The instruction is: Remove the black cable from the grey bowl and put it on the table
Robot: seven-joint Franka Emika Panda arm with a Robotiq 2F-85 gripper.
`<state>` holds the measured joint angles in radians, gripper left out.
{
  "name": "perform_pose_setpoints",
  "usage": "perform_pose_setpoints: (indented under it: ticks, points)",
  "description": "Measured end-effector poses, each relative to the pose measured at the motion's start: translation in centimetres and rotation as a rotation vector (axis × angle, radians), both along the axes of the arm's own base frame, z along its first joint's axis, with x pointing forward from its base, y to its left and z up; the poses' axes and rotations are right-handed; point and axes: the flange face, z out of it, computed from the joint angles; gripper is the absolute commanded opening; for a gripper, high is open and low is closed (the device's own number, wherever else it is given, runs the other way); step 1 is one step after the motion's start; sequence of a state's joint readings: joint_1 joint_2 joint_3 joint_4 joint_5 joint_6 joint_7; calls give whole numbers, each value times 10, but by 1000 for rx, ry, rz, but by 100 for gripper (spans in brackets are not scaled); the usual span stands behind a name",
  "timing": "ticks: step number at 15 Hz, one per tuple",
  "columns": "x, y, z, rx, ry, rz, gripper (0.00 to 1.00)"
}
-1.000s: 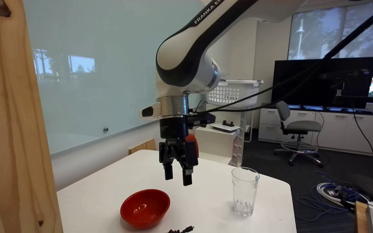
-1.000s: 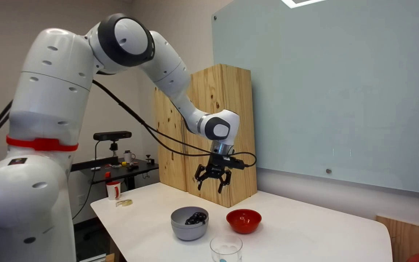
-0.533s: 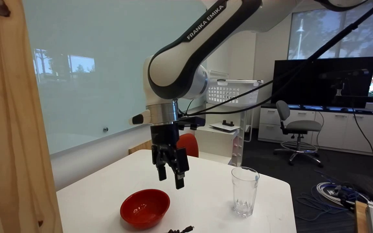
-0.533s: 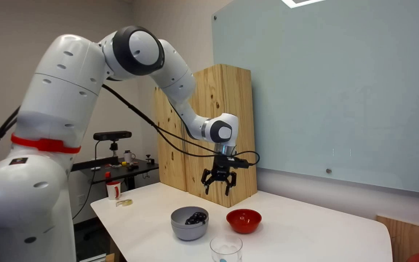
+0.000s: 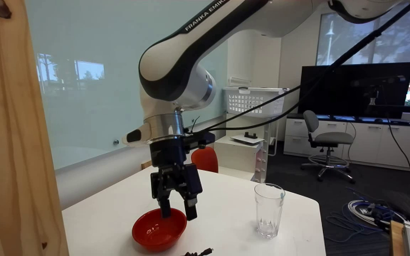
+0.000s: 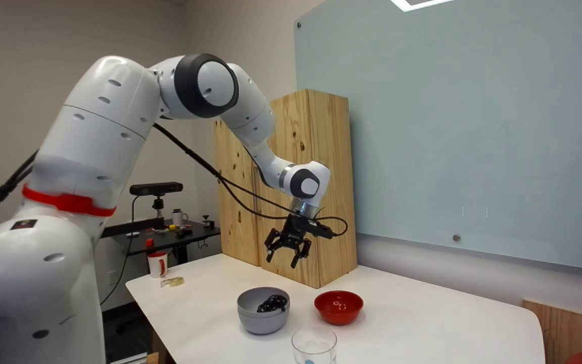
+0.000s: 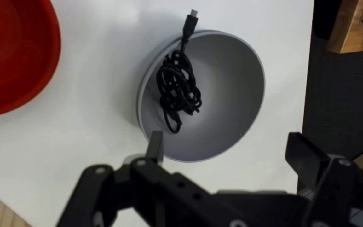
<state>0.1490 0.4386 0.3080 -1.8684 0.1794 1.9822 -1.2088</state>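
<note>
Black cable (image 7: 181,90), one, in grey bowl (image 7: 232,85), one spread hand (image 6: 282,260)

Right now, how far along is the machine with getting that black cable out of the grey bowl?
Done: no removal yet; the cable lies mostly inside the grey bowl, its plug sticking out. In hand: probably the reach; the fingers hang open above the table, gripping nothing. Left: gripping the cable, lifting it out and laying it on the table.
</note>
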Motion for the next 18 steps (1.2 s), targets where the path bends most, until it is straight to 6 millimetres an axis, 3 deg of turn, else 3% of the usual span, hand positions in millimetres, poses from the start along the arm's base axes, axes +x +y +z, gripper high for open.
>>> perform_pose_setpoints:
  ticks: [9, 14, 18]
  points:
    - [-34, -5, -17, 9, 194, 20, 100]
    - [-67, -19, -35, -35, 181, 19, 100]
    - [-85, -19, -38, -150, 94, 140, 100]
